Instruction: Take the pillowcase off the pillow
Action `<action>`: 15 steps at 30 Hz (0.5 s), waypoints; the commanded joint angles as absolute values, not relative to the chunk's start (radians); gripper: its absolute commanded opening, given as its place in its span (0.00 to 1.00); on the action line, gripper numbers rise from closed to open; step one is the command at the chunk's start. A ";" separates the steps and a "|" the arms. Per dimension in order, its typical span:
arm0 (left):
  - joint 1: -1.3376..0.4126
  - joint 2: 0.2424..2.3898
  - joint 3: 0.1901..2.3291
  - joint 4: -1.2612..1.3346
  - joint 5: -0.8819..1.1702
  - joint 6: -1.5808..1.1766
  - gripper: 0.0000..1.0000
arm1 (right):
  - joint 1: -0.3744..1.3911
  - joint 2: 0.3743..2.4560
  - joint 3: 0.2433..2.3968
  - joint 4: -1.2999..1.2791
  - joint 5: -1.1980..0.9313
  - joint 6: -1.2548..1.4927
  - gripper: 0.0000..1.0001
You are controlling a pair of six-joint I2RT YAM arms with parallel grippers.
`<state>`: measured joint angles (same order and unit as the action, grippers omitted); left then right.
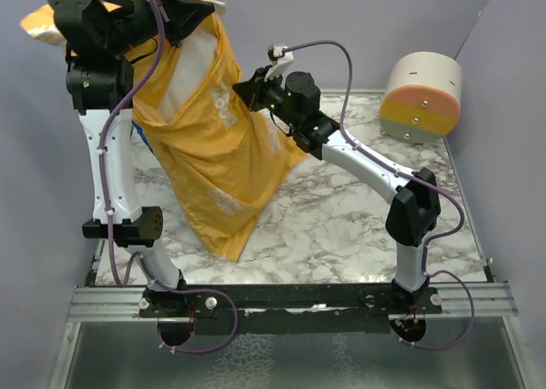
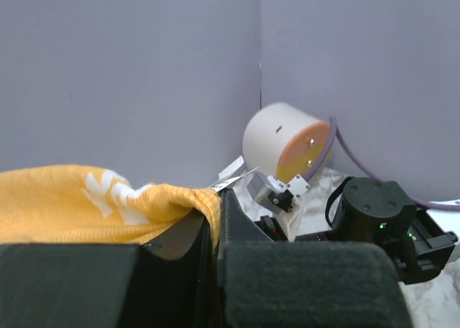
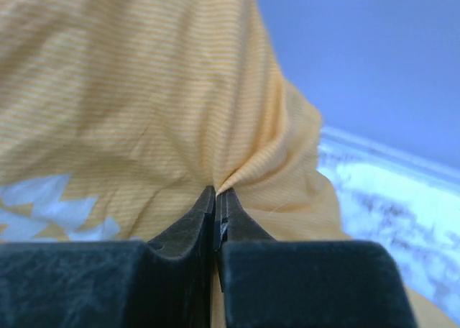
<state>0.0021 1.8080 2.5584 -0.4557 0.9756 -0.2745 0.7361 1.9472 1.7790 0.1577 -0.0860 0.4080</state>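
Left gripper clamps thin yellow-orange fabric pillowcase at top, right gripper nips its side, prob. so plump white pillow drops out.

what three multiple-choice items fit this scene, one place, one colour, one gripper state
1. Where on the marble table is the cream-and-orange rigid cylinder? A far right corner; B near left corner; C centre.
2. Which colour of the thin fabric pillowcase faces the top camera? A green; B yellow-orange; C black.
3. The right gripper is: A wide open; B shut on the pillowcase; C shut on the cylinder.
Key: 1 A, it sits by the far right walls. 2 B, the hanging fabric shows yellow-orange. 3 B, its wrist view shows the jaws closed with fabric pinched.
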 commanded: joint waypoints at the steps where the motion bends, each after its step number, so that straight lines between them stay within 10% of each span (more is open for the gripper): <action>1: -0.018 1.707 2.570 -0.194 0.889 -0.308 0.00 | 0.783 1.837 1.864 0.339 0.143 0.235 0.01; 6: -0.018 1.608 2.478 -0.092 0.809 -0.239 0.00 | 0.802 1.685 1.728 0.377 0.223 0.156 0.08; 10: -0.021 1.620 2.449 -0.156 0.956 -0.362 0.00 | 0.828 1.505 1.478 0.302 0.201 0.171 0.51; 15: -0.073 1.604 2.312 -0.220 1.039 -0.414 0.00 | 0.850 1.249 1.205 0.288 0.195 0.206 0.72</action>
